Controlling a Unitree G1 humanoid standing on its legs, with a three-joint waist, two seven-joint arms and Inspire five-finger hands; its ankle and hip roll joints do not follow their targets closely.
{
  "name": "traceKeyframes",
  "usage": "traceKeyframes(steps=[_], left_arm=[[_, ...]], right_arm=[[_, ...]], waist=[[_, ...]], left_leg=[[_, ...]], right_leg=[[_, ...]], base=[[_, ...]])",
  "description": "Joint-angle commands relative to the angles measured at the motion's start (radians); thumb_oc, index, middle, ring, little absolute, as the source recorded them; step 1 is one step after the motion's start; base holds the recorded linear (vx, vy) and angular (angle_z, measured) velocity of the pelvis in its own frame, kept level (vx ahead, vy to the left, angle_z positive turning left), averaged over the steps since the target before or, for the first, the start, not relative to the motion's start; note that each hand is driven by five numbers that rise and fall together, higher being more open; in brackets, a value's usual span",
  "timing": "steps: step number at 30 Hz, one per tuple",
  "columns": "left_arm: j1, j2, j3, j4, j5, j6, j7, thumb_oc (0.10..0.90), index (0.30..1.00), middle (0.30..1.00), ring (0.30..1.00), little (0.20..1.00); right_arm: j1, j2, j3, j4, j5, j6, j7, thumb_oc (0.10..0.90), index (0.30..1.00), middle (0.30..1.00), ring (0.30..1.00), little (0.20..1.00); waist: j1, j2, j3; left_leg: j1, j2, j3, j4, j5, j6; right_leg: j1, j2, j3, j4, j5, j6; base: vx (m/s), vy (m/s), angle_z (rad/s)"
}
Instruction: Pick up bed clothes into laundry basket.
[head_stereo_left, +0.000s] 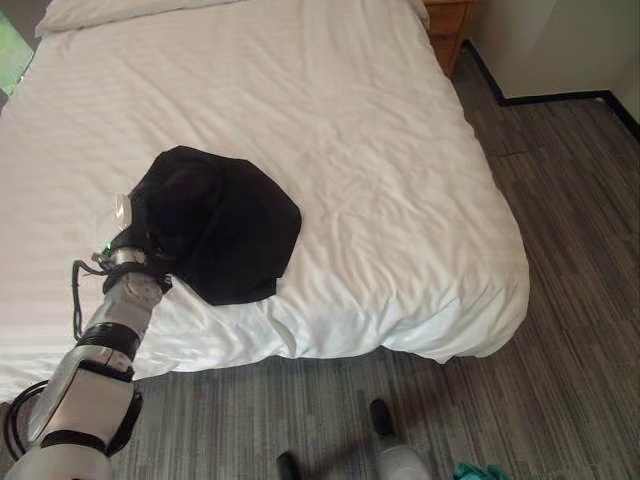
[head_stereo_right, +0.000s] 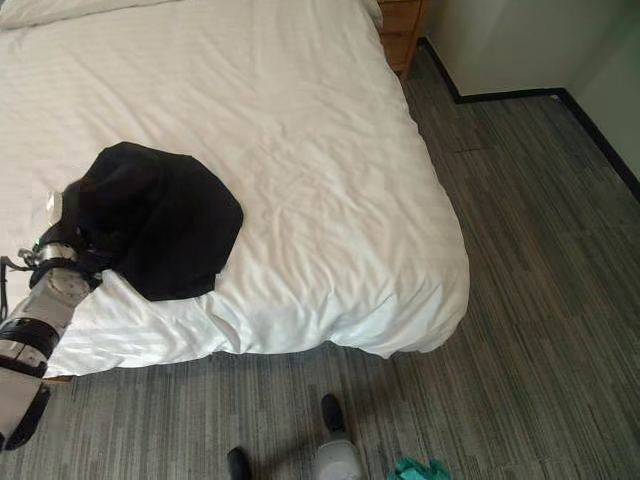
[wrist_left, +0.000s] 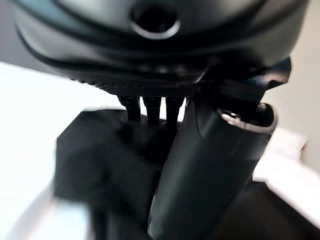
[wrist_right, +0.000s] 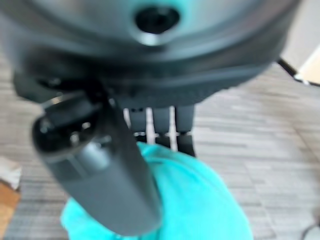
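From the left eye I see the black cloth (head_stereo_left: 215, 222) lying bunched on the white bed (head_stereo_left: 350, 130), near its front edge at about eight o'clock. My left hand (head_stereo_left: 128, 228) sits at the cloth's nine o'clock edge, its fingers buried in the folds.

The right eye shows a scrap of teal cloth (head_stereo_right: 420, 470) in my right hand at six o'clock.

In the left wrist view the fingers (wrist_left: 150, 107) reach into the black cloth with the thumb alongside; I cannot tell whether they grip it.

In the right wrist view my right hand (wrist_right: 115, 170) has its thumb and fingers curled round the teal cloth, above the floor.
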Motion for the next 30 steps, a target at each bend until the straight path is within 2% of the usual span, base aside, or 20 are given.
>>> traceKeyframes(steps=[1, 2, 3, 4, 11, 13, 14, 18, 19, 20, 21, 22, 24, 25, 26, 27, 28, 30], left_arm=[[-0.131, 0.022, 0.02, 0.092, 0.029, -0.014, -0.021, 0.8, 0.9, 0.9, 0.9, 0.9], [-0.115, 0.005, -0.001, 0.141, 0.067, -0.001, -0.067, 0.463, 0.394, 0.394, 0.394, 0.394], [-0.103, -0.008, 0.003, 0.157, 0.069, 0.003, -0.079, 0.463, 0.394, 0.394, 0.394, 0.394], [-0.099, -0.011, 0.01, 0.163, 0.07, 0.005, -0.08, 0.4, 0.3, 0.3, 0.3, 0.3], [-0.166, 0.009, 0.026, 0.094, 0.022, -0.005, -0.012, 0.4, 0.3, 0.3, 0.3, 0.3], [-0.217, -0.015, 0.022, -0.064, 0.004, -0.011, 0.088, 0.4, 0.3, 0.3, 0.3, 0.3], [-0.236, -0.006, 0.021, -0.123, 0.008, -0.017, 0.105, 0.4, 0.3, 0.3, 0.3, 0.3], [-0.275, 0.07, 0.045, -0.323, -0.006, -0.047, 0.17, 0.4, 0.3, 0.3, 0.3, 0.3], [-0.279, 0.103, 0.064, -0.428, -0.009, -0.048, 0.208, 0.4, 0.3, 0.3, 0.3, 0.3], [-0.232, 0.14, 0.138, -0.637, -0.004, -0.07, 0.266, 0.4, 0.3, 0.3, 0.3, 0.3], [-0.166, 0.172, 0.209, -0.765, 0.008, -0.077, 0.304, 0.4, 0.3, 0.3, 0.3, 0.3], [-0.089, 0.196, 0.272, -0.851, 0.052, -0.074, 0.329, 0.4, 0.3, 0.3, 0.3, 0.3], [0.007, 0.201, 0.354, -0.987, 0.131, -0.08, 0.368, 0.4, 0.3, 0.3, 0.3, 0.3], [0.127, 0.158, 0.431, -1.147, 0.186, -0.108, 0.375, 0.4, 0.3, 0.3, 0.3, 0.3], [0.167, 0.148, 0.461, -1.179, 0.192, -0.098, 0.366, 0.4, 0.3, 0.3, 0.3, 0.3], [0.226, 0.099, 0.482, -1.247, 0.2, -0.126, 0.362, 0.4, 0.3, 0.3, 0.3, 0.3], [0.316, 0.032, 0.512, -1.328, 0.206, -0.144, 0.341, 0.4, 0.3, 0.3, 0.3, 0.3], [0.454, -0.063, 0.54, -1.375, 0.199, -0.175, 0.332, 0.4, 0.3, 0.3, 0.3, 0.3]], right_arm=[[0.019, -0.054, 0.013, 0.012, -0.026, 0.004, -0.055, 0.4, 0.3, 0.3, 0.3, 0.3], [-0.001, -0.06, 0.034, -0.004, -0.036, 0.001, -0.051, 0.4, 0.3, 0.3, 0.3, 0.3], [-0.012, -0.061, 0.041, -0.011, -0.039, -0.001, -0.05, 0.4, 0.3, 0.3, 0.3, 0.3], [-0.016, -0.062, 0.048, -0.022, -0.041, -0.004, -0.049, 0.4, 0.3, 0.3, 0.3, 0.3], [0.018, -0.062, 0.067, -0.084, -0.056, -0.029, -0.054, 0.4, 0.3, 0.3, 0.3, 0.3], [-0.016, -0.008, 0.12, -0.119, -0.084, -0.033, -0.082, 0.4, 0.3, 0.3, 0.3, 0.3], [-0.019, -0.002, 0.126, -0.112, -0.083, -0.034, -0.078, 0.4, 0.3, 0.3, 0.3, 0.3], [-0.028, 0.009, 0.127, -0.1, -0.085, -0.039, -0.057, 0.4, 0.3, 0.3, 0.3, 0.3], [-0.048, 0.012, 0.127, -0.102, -0.079, -0.037, -0.057, 0.4, 0.3, 0.3, 0.3, 0.3], [-0.07, 0.021, 0.133, -0.121, -0.083, -0.029, -0.057, 0.4, 0.3, 0.3, 0.3, 0.3], [-0.079, 0.02, 0.134, -0.133, -0.085, -0.02, -0.056, 0.4, 0.3, 0.3, 0.3, 0.3], [-0.087, 0.011, 0.133, -0.142, -0.095, -0.017, -0.054, 0.4, 0.3, 0.3, 0.3, 0.3], [-0.116, 0.0, 0.12, -0.167, -0.104, -0.018, -0.051, 0.4, 0.3, 0.3, 0.3, 0.3], [-0.139, -0.009, 0.101, -0.201, -0.115, -0.018, -0.061, 0.4, 0.3, 0.3, 0.3, 0.3], [-0.135, -0.017, 0.112, -0.204, -0.116, -0.016, -0.061, 0.4, 0.3, 0.3, 0.3, 0.3], [-0.132, -0.016, 0.088, -0.23, -0.121, -0.02, -0.068, 0.4, 0.3, 0.3, 0.3, 0.3], [-0.11, -0.021, 0.079, -0.267, -0.132, -0.019, -0.07, 0.4, 0.3, 0.3, 0.3, 0.3], [-0.065, -0.023, 0.041, -0.411, -0.148, -0.025, -0.078, 0.4, 0.3, 0.3, 0.3, 0.3]], waist=[[-0.005, -0.028, -0.014], [-0.016, -0.025, -0.01], [-0.02, -0.023, -0.008], [-0.022, -0.022, -0.008], [-0.019, -0.013, -0.004], [0.025, -0.012, -0.009], [0.033, -0.014, -0.011], [0.057, -0.022, -0.019], [0.077, -0.028, -0.013], [0.129, -0.054, -0.006], [0.169, -0.078, -0.009], [0.197, -0.09, -0.019], [0.23, -0.116, -0.03], [0.228, -0.142, -0.039], [0.225, -0.128, -0.045], [0.213, -0.145, -0.044], [0.198, -0.149, -0.052], [0.172, -0.166, -0.049]], left_leg=[[0.071, 0.082, 0.026, 0.002, -0.044, -0.073], [0.065, 0.087, 0.035, 0.002, -0.043, -0.076], [0.064, 0.089, 0.039, 0.002, -0.041, -0.077], [0.066, 0.091, 0.042, 0.002, -0.041, -0.078], [0.112, 0.097, 0.047, 0.002, -0.041, -0.079], [0.151, 0.093, 0.025, 0.002, -0.051, -0.071], [0.167, 0.093, 0.024, 0.002, -0.055, -0.07], [0.213, 0.091, 0.021, 0.002, -0.055, -0.059], [0.227, 0.083, -0.008, 0.01, -0.021, -0.054], [0.211, 0.045, -0.13, 0.095, -0.049, -0.043], [0.197, -0.006, -0.247, 0.159, -0.053, -0.03], [0.206, -0.049, -0.336, 0.19, -0.107, -0.013], [0.236, -0.069, -0.465, 0.208, -0.135, -0.005], [0.265, -0.078, -0.504, 0.176, -0.183, 0.012], [0.277, -0.071, -0.494, 0.172, -0.194, 0.019], [0.283, -0.061, -0.456, 0.144, -0.207, 0.018], [0.31, -0.051, -0.406, 0.098, -0.232, 0.029], [0.364, -0.065, -0.342, 0.015, -0.235, 0.05]], right_leg=[[-0.034, -0.018, 0.044, 0.005, -0.008, 0.082], [-0.044, -0.01, 0.05, 0.005, -0.01, 0.079], [-0.044, -0.007, 0.053, 0.005, -0.011, 0.078], [-0.043, -0.003, 0.054, 0.005, -0.014, 0.076], [0.011, 0.0, 0.043, 0.005, -0.033, 0.068], [0.069, -0.003, 0.027, 0.005, -0.054, 0.063], [0.086, -0.003, 0.025, 0.005, -0.06, 0.063], [0.132, -0.004, 0.025, 0.005, -0.076, 0.064], [0.138, 0.0, 0.032, 0.005, -0.072, 0.061], [0.148, 0.007, 0.05, 0.005, -0.062, 0.052], [0.137, 0.008, 0.072, 0.005, -0.034, 0.048], [0.136, 0.016, 0.101, 0.005, -0.043, 0.051], [0.128, 0.033, 0.155, 0.005, -0.026, 0.054], [0.105, 0.032, 0.18, 0.005, 0.002, 0.061], [0.111, 0.04, 0.183, 0.005, -0.01, 0.062], [0.096, 0.025, 0.179, 0.005, 0.01, 0.071], [0.081, 0.016, 0.179, 0.005, 0.023, 0.082], [0.039, 0.006, 0.17, 0.012, 0.076, 0.126]], base=[[-0.01, -0.023, -0.04], [-0.01, -0.016, -0.04], [-0.01, -0.021, -0.06], [-0.01, -0.012, -0.05], [0.0, -0.024, -0.02], [0.05, -0.046, 0.05], [0.05, -0.02, 0.05], [0.0, 0.022, 0.09], [-0.07, 0.026, -0.04], [-0.13, 0.003, -0.19], [-0.07, -0.013, -0.22], [-0.03, 0.019, -0.4], [-0.1, 0.086, -1.07], [-0.14, 0.111, -1.18], [-0.25, 0.15, -0.7], [-0.17, 0.137, -0.24], [-0.29, 0.212, -0.08], [-0.27, 0.189, -0.09]])
